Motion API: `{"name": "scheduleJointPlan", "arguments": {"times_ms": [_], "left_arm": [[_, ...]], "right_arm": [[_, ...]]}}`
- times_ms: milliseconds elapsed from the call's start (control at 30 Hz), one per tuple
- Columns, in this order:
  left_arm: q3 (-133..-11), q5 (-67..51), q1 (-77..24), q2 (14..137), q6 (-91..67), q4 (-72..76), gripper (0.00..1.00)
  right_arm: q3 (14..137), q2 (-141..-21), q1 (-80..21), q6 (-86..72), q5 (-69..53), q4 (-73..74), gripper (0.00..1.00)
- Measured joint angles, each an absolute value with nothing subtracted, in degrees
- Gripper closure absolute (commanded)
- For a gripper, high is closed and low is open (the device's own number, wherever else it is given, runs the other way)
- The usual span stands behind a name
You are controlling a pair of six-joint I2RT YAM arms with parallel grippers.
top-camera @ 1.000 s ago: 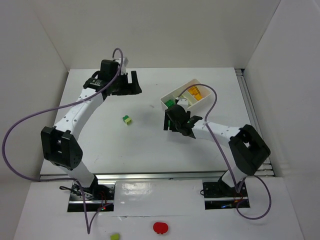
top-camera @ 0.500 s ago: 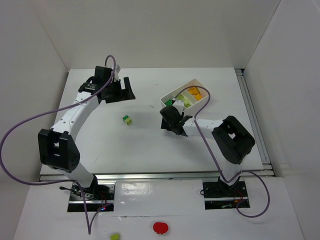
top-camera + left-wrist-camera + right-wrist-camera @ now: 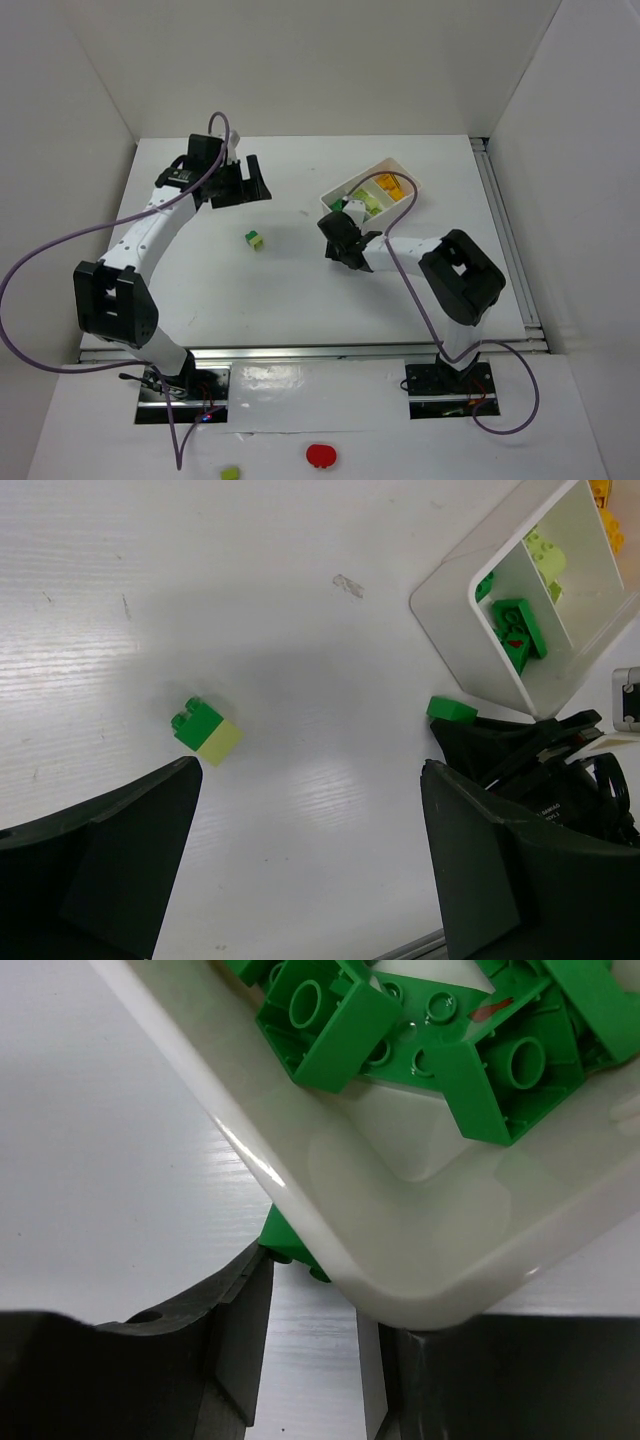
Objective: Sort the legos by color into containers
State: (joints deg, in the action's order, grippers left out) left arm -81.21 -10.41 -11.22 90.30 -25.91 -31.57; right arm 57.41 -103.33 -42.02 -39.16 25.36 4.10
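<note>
The containers are one white three-part tray [image 3: 360, 177] at the back right, holding dark green legos [image 3: 330, 1020], pale lime and orange ones. A dark green lego [image 3: 290, 1240] lies on the table against the tray's [image 3: 400, 1230] near corner. My right gripper [image 3: 340, 235] is low beside that corner, jaws drawn in on this lego [image 3: 452, 709]. One finger touches it; the tray hides the other tip. A dark green and lime stack [image 3: 208, 731] sits mid-table [image 3: 254, 239]. My left gripper [image 3: 248, 195] hovers wide open behind it, holding nothing [image 3: 310, 770].
White walls close in the table on three sides. Purple cables loop from both arms. On the ledge in front of the arm bases lie a flat red round thing [image 3: 320, 456] and a lime brick [image 3: 230, 472].
The right gripper's jaws have closed in and it has slid left along the tray to its near corner. The left arm shifted slightly left, then held still.
</note>
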Motion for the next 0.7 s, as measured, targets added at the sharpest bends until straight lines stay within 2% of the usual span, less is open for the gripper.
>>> {"name": "scheduleJointPlan", "arguments": {"times_ms": [200,367,500,700], "left_arm": [[-81.1,-10.8,-10.7,90.3,-26.0,-31.5,0.0],[-80.6,-11.2,-10.1,90.3,-27.4,-31.3,0.0],[-79.8,-10.9,-9.4,91.3,-28.4,-31.5,0.0],[-78.8,-6.2,-9.3,95.0,-28.5,-33.8,0.0]], "right_arm": [[57.6,-102.1,-43.5,-36.9,25.6,4.7,0.78],[58.2,-94.8,-45.2,-33.9,25.2,5.4,0.78],[62.6,-91.0,-44.7,-31.3,26.9,5.2,0.76],[68.3,-92.6,-40.9,-28.3,27.9,5.3,0.75]]}}
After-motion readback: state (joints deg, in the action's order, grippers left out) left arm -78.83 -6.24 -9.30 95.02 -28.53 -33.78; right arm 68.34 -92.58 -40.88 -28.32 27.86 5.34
